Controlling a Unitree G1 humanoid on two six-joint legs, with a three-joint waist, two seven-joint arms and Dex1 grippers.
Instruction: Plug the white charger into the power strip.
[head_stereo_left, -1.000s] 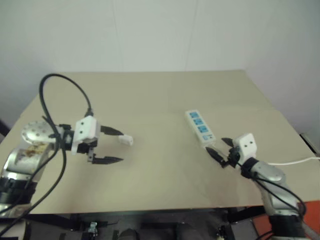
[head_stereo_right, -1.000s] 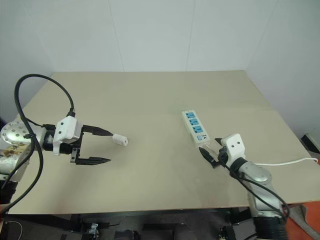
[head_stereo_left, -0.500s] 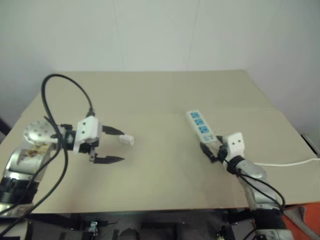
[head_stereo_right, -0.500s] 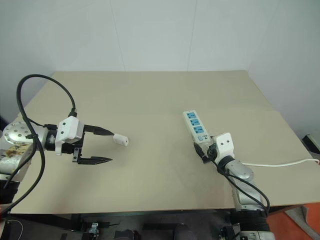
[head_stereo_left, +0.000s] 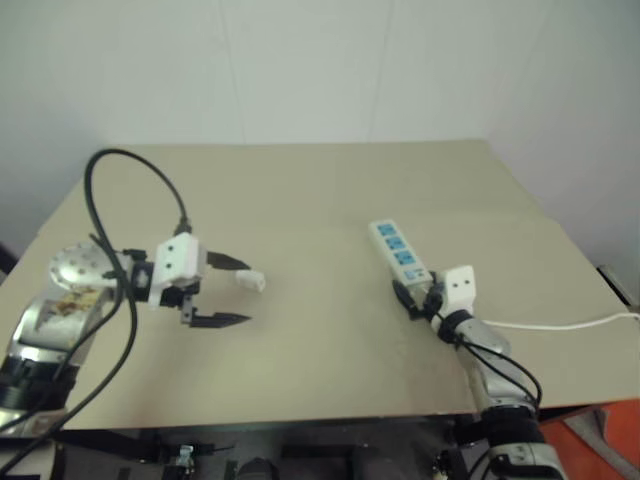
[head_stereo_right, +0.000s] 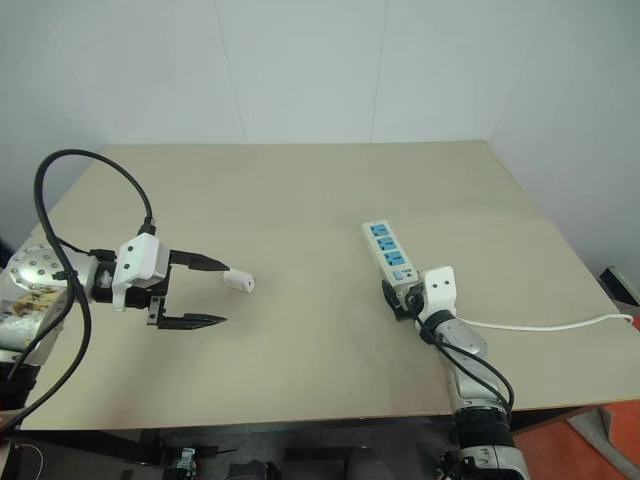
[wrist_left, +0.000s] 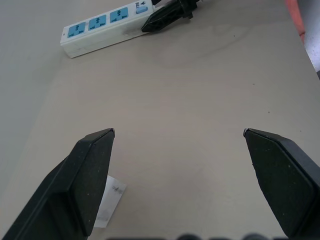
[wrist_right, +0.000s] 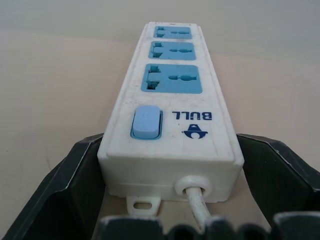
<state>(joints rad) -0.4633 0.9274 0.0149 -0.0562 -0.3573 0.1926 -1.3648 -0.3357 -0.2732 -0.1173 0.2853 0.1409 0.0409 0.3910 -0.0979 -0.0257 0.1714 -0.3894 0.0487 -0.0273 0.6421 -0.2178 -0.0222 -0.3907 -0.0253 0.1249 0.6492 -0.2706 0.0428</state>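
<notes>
Pale walls are closing in the far side of a wide tan worktop (head_stereo_right: 300, 190), bare apart from two small white things. Just right of centre the power strip (head_stereo_right: 389, 257) is lying flat, blue socket faces up, its thin cord (head_stereo_right: 540, 325) trailing off to the right. The right tool (head_stereo_right: 402, 298) is sitting at the strip's cord end, fingers spread and flanking that end on both sides, not yet clamping it. Well apart, on the left, the left tool (head_stereo_right: 205, 292) is hovering released, fingers wide, with the white charger (head_stereo_right: 238, 283) lying on the worktop just beside its upper fingertip.

If the right tool closes off-centre, I'd expect the strip to skid or twist, and the cord could snag. The charger is light, so a nudge from a fingertip could push it away.

I can't make out the charger's prongs or which way they are facing, and the left finger is covering part of it in the left wrist view.
</notes>
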